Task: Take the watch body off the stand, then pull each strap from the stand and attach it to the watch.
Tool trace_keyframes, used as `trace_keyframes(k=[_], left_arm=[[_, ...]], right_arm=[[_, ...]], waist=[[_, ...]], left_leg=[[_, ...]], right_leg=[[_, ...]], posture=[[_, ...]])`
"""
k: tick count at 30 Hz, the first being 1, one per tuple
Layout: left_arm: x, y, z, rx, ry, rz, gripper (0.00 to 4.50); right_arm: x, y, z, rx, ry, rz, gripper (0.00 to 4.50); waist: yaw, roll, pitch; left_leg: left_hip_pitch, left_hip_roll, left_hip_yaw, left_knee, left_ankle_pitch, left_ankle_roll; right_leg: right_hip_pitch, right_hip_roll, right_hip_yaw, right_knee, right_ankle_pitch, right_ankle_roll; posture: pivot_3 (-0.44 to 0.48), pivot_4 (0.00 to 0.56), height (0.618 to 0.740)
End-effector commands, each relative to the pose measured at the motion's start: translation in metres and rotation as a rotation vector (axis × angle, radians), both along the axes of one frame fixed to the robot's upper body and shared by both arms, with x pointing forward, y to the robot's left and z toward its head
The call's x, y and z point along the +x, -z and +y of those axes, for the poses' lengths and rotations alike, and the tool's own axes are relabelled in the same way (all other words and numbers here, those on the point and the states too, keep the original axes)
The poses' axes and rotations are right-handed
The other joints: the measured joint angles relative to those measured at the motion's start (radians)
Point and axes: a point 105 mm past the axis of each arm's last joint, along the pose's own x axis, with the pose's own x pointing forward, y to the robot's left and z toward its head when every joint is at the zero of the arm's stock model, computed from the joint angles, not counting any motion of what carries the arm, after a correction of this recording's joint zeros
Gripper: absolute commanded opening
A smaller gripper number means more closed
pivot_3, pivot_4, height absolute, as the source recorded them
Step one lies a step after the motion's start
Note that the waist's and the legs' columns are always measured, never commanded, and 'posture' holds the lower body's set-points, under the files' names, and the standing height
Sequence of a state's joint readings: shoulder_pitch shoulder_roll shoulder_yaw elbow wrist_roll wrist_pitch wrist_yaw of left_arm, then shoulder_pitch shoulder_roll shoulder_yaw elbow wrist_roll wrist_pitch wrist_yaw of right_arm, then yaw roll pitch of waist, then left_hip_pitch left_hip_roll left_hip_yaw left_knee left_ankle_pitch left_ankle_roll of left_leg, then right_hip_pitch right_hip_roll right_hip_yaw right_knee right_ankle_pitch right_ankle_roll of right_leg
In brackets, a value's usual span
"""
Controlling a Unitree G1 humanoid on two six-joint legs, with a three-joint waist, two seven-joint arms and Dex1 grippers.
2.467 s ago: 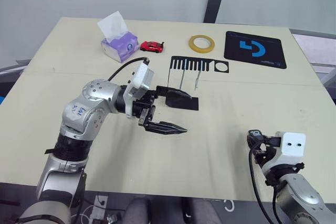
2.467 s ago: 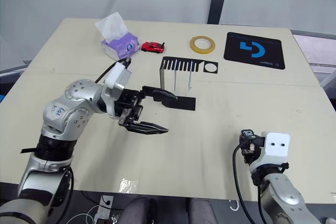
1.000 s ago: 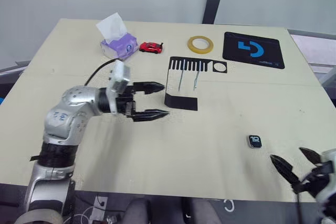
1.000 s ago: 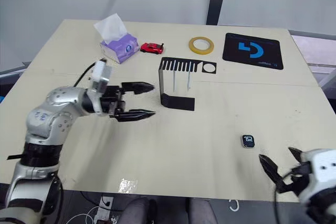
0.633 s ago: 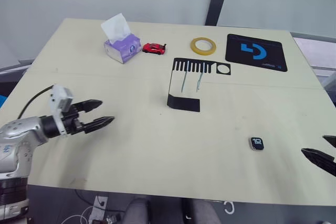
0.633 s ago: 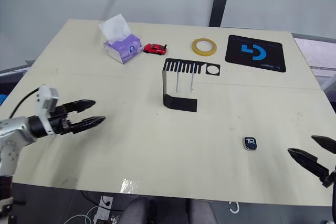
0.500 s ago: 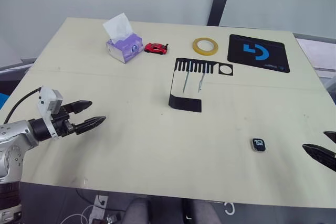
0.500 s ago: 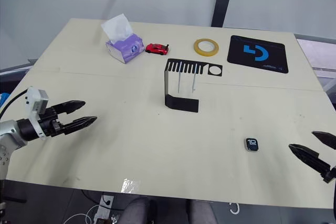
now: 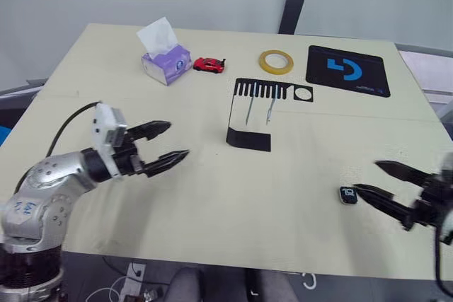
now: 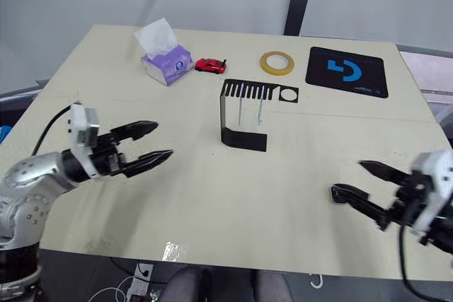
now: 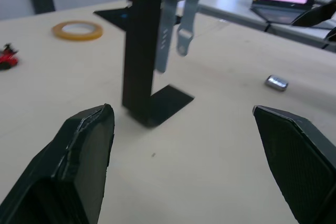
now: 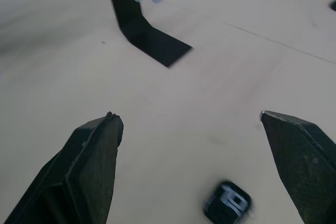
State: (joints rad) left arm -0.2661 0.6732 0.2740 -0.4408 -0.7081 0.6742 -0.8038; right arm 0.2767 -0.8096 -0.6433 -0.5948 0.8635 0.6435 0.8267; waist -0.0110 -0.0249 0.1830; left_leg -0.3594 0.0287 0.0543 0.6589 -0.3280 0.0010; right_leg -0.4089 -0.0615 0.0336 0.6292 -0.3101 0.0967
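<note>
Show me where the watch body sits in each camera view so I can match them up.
Left eye view: the watch body lies on the table, just off the right gripper.
Right eye view: hidden behind that gripper's lower finger.
Left wrist view: small, lying flat, beyond the stand.
Right wrist view: between the open fingers.
Shared landmark: the stand with the straps hanging.

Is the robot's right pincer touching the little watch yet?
Apart. The right wrist view shows the watch body lying on the table between the open right pincer fingers, bare tabletop on both sides.
</note>
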Motion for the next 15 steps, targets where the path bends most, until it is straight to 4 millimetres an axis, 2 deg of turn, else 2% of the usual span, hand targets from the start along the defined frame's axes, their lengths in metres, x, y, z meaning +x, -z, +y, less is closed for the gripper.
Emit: trace_keyframes(k=[1,6,10,14,15], left_arm=[[-0.004,-0.012,-0.013,-0.001,0.032,-0.043,4.5],[0.013,-0.011,-0.021,0.023,-0.054,-0.072,4.5],[0.021,-0.004,-0.038,0.0,-0.143,-0.059,4.5],[0.03,0.005,-0.054,0.031,-0.222,-0.064,4.5],[0.037,0.006,-0.056,0.025,-0.267,-0.059,4.5]], right_arm=[[0.009,-0.009,0.035,0.026,-0.059,-0.063,4.45],[0.018,-0.017,0.069,0.053,-0.111,-0.114,4.45],[0.015,-0.027,0.095,0.085,-0.181,-0.14,4.45],[0.014,-0.032,0.101,0.096,-0.198,-0.135,4.45],[0.013,-0.032,0.102,0.094,-0.204,-0.131,4.45]], waist=[[-0.004,0.0,0.0],[-0.006,0.0,0.0],[-0.005,0.0,0.0],[0.001,0.0,0.0],[0.005,0.0,0.0]], left_leg=[[0.0,0.0,0.0,0.0,0.0,0.0],[0.0,-0.001,0.0,0.003,0.0,0.0],[-0.001,-0.001,0.0,0.003,0.0,0.0],[-0.004,-0.001,-0.001,0.006,-0.001,0.001],[-0.004,-0.001,-0.001,0.006,-0.001,0.001]], right_leg=[[0.0,0.0,0.0,0.0,0.0,0.0],[0.0,0.001,0.0,0.001,0.0,0.0],[0.0,0.0,0.0,0.0,0.0,0.001],[0.0,0.0,0.0,-0.001,0.001,0.002],[0.0,0.0,-0.001,-0.001,0.001,0.003]], posture=[[0.0,0.15,0.738],[0.0,0.15,0.738],[0.0,0.15,0.738],[0.0,0.15,0.738],[0.0,0.15,0.738]])
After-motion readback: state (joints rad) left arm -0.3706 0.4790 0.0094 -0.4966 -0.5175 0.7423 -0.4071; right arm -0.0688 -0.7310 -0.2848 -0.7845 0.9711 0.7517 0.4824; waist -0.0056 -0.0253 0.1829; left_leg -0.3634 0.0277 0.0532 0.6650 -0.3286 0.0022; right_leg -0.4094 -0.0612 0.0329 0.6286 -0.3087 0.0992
